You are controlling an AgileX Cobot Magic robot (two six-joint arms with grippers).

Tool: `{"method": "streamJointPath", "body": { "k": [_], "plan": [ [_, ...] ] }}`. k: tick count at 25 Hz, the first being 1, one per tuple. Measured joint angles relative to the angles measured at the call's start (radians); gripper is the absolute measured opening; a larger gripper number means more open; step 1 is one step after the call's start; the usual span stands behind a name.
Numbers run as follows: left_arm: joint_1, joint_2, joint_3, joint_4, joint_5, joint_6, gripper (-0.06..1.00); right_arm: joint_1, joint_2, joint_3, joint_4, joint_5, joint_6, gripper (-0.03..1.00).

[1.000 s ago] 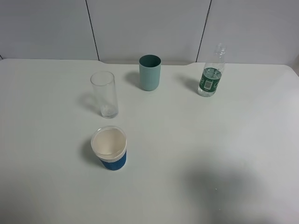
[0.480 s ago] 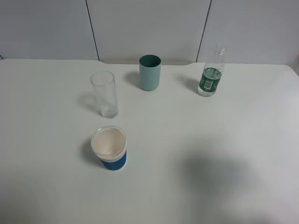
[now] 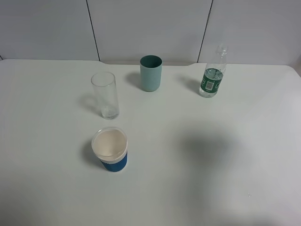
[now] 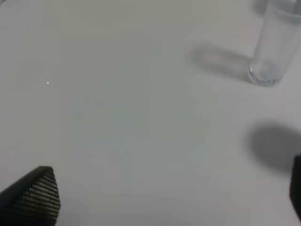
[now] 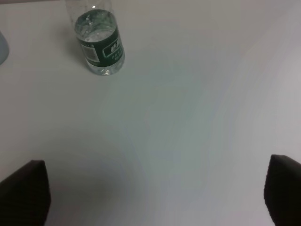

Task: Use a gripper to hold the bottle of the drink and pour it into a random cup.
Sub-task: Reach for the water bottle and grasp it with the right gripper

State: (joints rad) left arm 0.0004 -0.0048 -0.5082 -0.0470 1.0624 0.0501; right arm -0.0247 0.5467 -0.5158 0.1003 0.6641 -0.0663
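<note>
Between the fingertips of the right gripper [image 5: 153,195] I see only bare table [image 5: 197,122]. Its jaws stand wide, one dark tip at each edge of the wrist view, holding nothing. Ahead of them and well apart, the bottle [image 5: 99,47] stands upright with its long axis vertical, off toward one finger rather than on the centre line. The drink [image 5: 101,69] shows clear in its base. The left gripper [image 4: 164,193] is likewise spread wide and empty, and what lies ahead of it is the glass [image 4: 272,47], not the bottle. From the high camera neither arm shows. The bottle stands at the far right of the table, with the cup [image 3: 151,73] well to its left along the same far edge. The glass is further left and nearer the camera, and a white cup [image 3: 110,149] with a blue sleeve is nearest of all. So I judge the right arm the nearer one and the one to use. The coming move turns on that offset. I would swing the jaws until the bottle sits midway between the tips, then go forward and level so the fingers pass either side of its body, across the upright axis. I cannot tell whether the neck is capped.
</note>
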Motion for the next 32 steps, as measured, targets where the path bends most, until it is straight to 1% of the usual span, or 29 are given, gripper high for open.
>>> {"method": "streamJointPath", "body": {
  "k": [5,10,20,26,29,32],
  "plan": [
    [0.0,0.0,0.0,0.0,0.0,0.0,0.99,0.0,0.144,0.0,0.001,-0.104,-0.007,0.9],
    [0.0,0.0,0.0,0.0,0.0,0.0,0.99,0.0,0.261,0.0,-0.012,-0.188,-0.006,0.9],
    [0.0,0.0,0.0,0.0,0.0,0.0,0.99,0.0,0.414,0.0,-0.086,-0.349,-0.007,0.9],
    [0.0,0.0,0.0,-0.001,0.0,0.0,0.99,0.055,0.522,0.0,-0.115,-0.448,-0.007,0.9],
    [0.0,0.0,0.0,-0.001,0.0,0.0,0.99,0.088,0.586,0.0,-0.143,-0.51,-0.002,0.9],
    [0.0,0.0,0.0,-0.001,0.0,0.0,0.99,0.101,0.661,0.0,-0.176,-0.565,0.02,0.9]
  ]
}}
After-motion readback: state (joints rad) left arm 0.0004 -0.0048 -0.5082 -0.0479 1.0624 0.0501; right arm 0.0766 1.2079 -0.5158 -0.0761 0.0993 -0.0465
